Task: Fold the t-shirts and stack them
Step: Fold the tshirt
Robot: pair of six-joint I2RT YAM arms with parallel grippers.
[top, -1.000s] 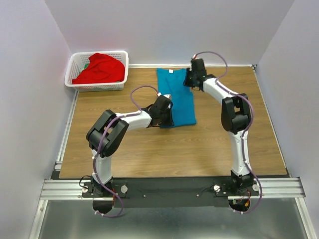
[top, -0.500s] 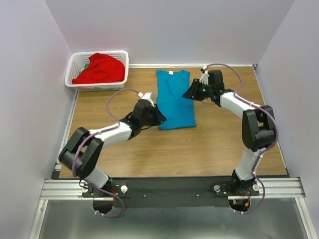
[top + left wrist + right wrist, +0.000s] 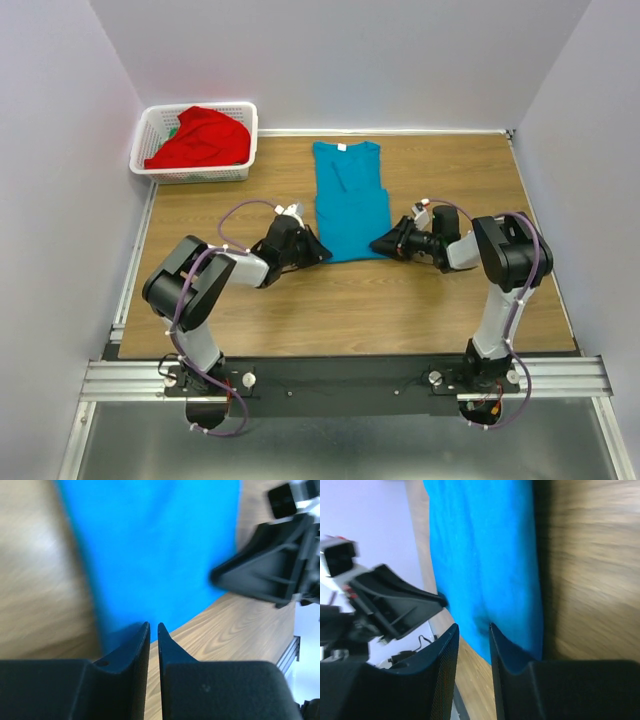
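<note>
Overhead view: bright, even light from above, sharp across the frame. The arms (image 3: 500,250) cast soft, faint shadows on the table (image 3: 330,310). Both wrist views: motion blur smears the wood grain and the teal shirt (image 3: 155,545) edges. The near black fingers (image 3: 132,650) read as dark, underexposed shapes.

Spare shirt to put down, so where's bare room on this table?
Free: tabletop between the teal-blue cloth t-shirt and the black base rail; also right of it, by the far wall. Crowded: left gripper and right gripper at its hem; white lattice basket with bright red t-shirt, far left.
</note>
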